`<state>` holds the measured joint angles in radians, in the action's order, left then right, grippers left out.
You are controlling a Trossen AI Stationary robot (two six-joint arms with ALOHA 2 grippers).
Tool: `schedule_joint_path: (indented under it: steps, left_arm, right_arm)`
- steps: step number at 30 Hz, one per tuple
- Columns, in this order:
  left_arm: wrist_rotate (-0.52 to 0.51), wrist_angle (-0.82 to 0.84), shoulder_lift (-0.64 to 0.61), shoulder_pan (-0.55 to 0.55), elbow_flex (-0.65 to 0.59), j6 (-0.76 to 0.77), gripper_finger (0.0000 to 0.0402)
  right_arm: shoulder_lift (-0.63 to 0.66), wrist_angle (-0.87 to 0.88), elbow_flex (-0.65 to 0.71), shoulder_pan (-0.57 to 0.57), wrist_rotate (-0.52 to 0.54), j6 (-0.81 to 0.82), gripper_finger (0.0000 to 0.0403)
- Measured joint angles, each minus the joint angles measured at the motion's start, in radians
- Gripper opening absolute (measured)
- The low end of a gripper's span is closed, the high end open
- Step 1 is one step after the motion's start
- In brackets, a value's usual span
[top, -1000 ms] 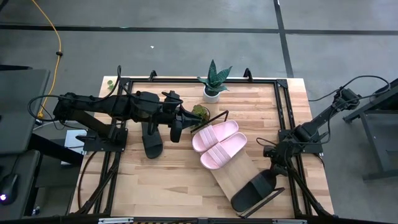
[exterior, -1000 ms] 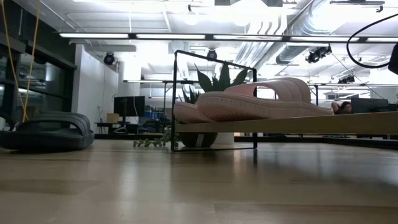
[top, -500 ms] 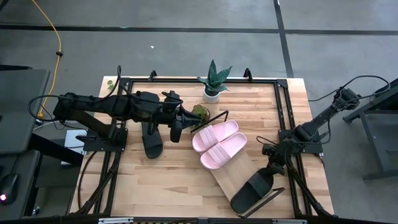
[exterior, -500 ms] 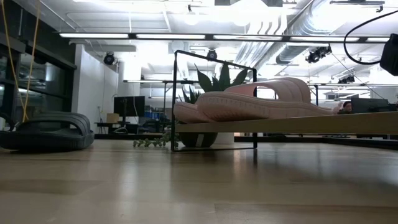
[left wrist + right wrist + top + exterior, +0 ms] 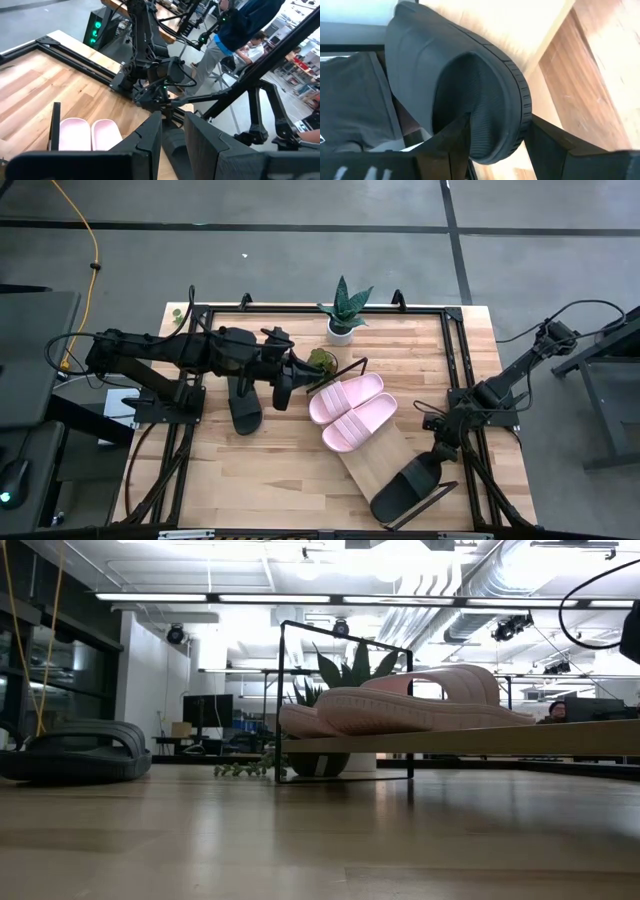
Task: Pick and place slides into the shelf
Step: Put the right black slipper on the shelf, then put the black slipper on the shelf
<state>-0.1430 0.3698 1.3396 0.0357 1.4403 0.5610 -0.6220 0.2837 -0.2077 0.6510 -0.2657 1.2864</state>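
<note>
**Third slide set on the shelf, last one waiting**

The right gripper (image 5: 437, 448) straddles the toe of a black slide (image 5: 408, 486) lying on the shelf (image 5: 362, 463) beside the pink pair (image 5: 350, 411); its fingers look spread, apparently released. The left gripper (image 5: 284, 394), narrowly parted and empty, hovers near the other black slide (image 5: 245, 407) on the table (image 5: 280, 480).

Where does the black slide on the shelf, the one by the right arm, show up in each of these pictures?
High view: black slide lies low and right, on the shelf end, at the right gripper.
Low view: not in it.
Left wrist view: dark toe behind the near fingers.
Right wrist view: fills the middle.
Shared landmark: the pink slides.
</note>
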Motion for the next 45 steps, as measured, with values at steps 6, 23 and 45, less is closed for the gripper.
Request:
schedule_joint_path:
  steps: [6,23,45]
  left_arm:
    - [0.001,0.0,0.0,0.0,0.0,0.0,0.0073]
    - [0.001,0.039,0.0,0.0,0.0,-0.002,0.0073]
    - [0.023,0.052,0.0,0.0,0.0,-0.001,0.0073]
  right_arm:
    - [0.0,0.001,0.0,0.006,0.003,0.017,0.0163]
    - [0.003,0.01,0.0,0.006,-0.009,0.05,0.0163]
    - [0.003,0.056,0.0,0.006,0.224,0.045,0.0216]
